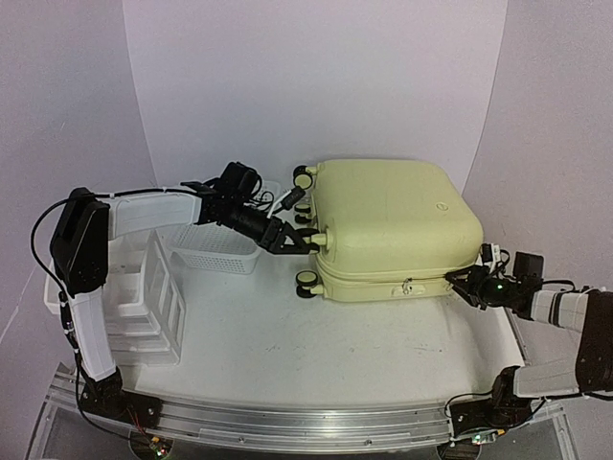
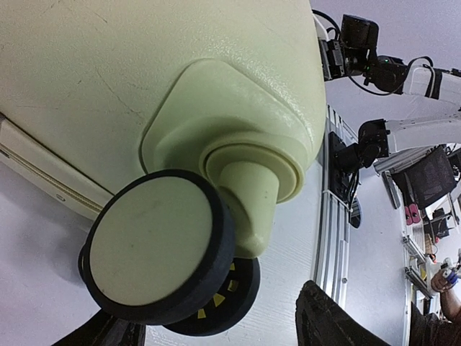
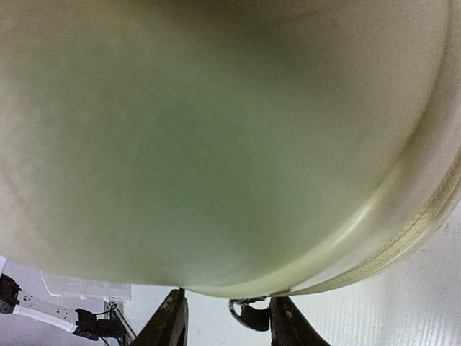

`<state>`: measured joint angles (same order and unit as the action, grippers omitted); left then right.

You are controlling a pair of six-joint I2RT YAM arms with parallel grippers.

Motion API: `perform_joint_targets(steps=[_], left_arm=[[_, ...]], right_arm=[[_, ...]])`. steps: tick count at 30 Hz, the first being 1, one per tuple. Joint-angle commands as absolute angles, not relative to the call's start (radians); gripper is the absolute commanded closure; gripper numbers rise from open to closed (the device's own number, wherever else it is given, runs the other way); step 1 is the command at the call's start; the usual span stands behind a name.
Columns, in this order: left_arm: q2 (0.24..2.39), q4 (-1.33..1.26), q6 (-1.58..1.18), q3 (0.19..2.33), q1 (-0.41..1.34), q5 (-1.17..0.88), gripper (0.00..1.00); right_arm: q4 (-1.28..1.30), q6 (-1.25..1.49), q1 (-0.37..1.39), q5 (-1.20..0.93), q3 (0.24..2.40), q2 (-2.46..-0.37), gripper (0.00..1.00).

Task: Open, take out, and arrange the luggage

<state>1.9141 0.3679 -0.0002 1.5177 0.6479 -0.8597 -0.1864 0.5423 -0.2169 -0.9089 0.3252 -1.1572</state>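
Two arms rise from a metal rail (image 1: 306, 419) along the near edge of a white table (image 1: 287, 355), whose top looks bare and faintly streaked between the bases and the objects. At the near left stands a white drawer organizer (image 1: 144, 297), and just behind it is a white mesh basket (image 1: 218, 254).

The luggage (image 1: 393, 225), a pale yellow suitcase, lies flat at the middle right of the table. It is zipped shut, with its wheels pointing left and its zipper seam facing the rail.

The left gripper (image 1: 302, 243) reaches over the basket to the wheeled end. In the left wrist view its fingers (image 2: 331, 321) are spread wide, with a black-and-cream wheel (image 2: 155, 245) between them, and the right-hand finger is clear of it. At the suitcase's near right corner, the right gripper (image 1: 460, 285) sits low against the seam. In the right wrist view its fingers (image 3: 169, 323) stand partly apart, with a small dark loop (image 3: 248, 315) between them, closer to the right one. Whether either finger touches the loop cannot be told.

Behind everything, a plain white backdrop (image 1: 316, 86) curves around the table, with pale lilac-grey panels either side. Past the rail, the left wrist view shows a grey floor with blurry clutter.
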Motion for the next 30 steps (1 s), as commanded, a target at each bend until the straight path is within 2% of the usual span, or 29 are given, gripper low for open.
perform_joint_targets(steps=[1,7,11,14,19,25,30], left_arm=[[1.843,0.329,0.009,1.583,0.647,-0.872,0.28],[1.838,0.335,0.009,1.587,0.647,-0.852,0.28],[1.831,0.336,-0.022,1.596,0.651,-0.805,0.24],[1.818,0.336,-0.018,1.597,0.659,-0.732,0.17],[1.826,0.343,0.065,1.608,0.699,-0.609,0.09],[1.879,0.408,0.099,1.685,0.704,-0.555,0.10],[1.885,0.417,0.087,1.691,0.704,-0.579,0.11]], right_arm=[[-0.240,0.545,-0.210,-0.892,0.357,-1.176,0.67],[-0.191,0.504,-0.210,-0.871,0.359,-1.156,0.79],[-0.180,0.471,-0.210,-0.892,0.361,-1.161,0.93],[-0.148,0.448,-0.210,-0.891,0.375,-1.157,1.00],[-0.024,0.404,-0.204,-0.840,0.402,-1.107,1.00],[0.091,0.361,-0.180,-0.761,0.433,-1.095,1.00],[0.064,0.371,-0.173,-0.738,0.425,-1.113,0.89]])
